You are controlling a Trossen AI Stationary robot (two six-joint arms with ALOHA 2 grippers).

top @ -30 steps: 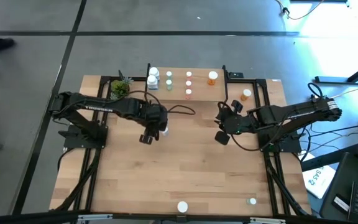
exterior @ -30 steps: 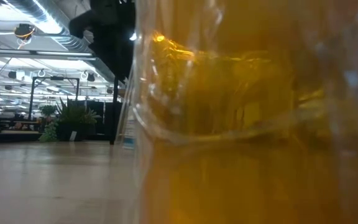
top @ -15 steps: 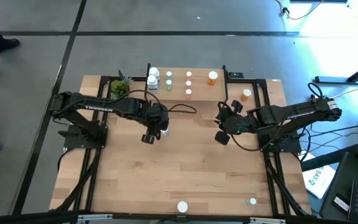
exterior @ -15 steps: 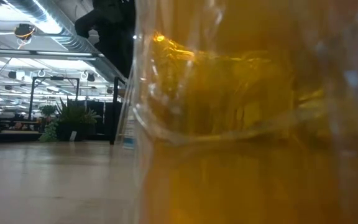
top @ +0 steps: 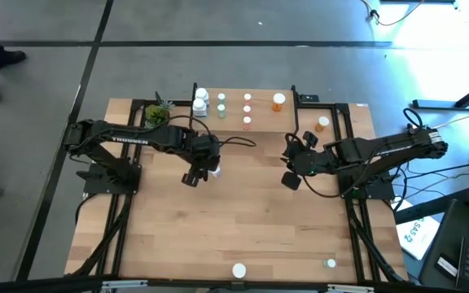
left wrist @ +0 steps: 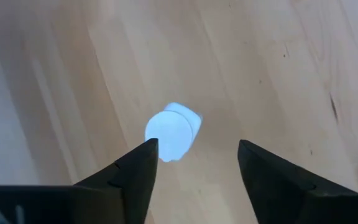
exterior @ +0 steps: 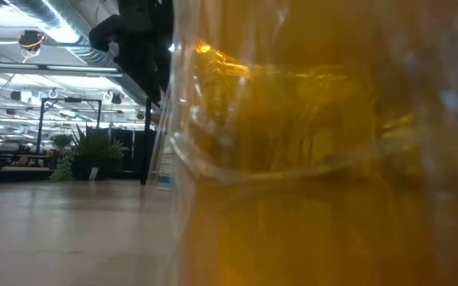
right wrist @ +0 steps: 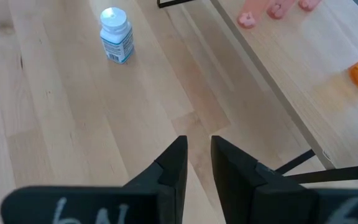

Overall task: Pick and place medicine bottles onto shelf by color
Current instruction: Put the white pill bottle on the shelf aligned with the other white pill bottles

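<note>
A white-capped white bottle stands on its base on the tabletop. My left gripper hangs open above it. The bottle shows between its fingers, closer to one, and they do not touch it. The shelf stands at the far edge. It holds white, pale green, pink and orange bottles. My right gripper waits at the right, part open and empty. It looks toward the shelf.
An orange bottle stands right of the shelf. A white bottle and a greenish one stand at the near edge. A potted plant sits left of the shelf. An amber see-through thing blocks most of the low view.
My left gripper has rolled a little at the wrist while staying over the white bottle. The bottle has not moved.
</note>
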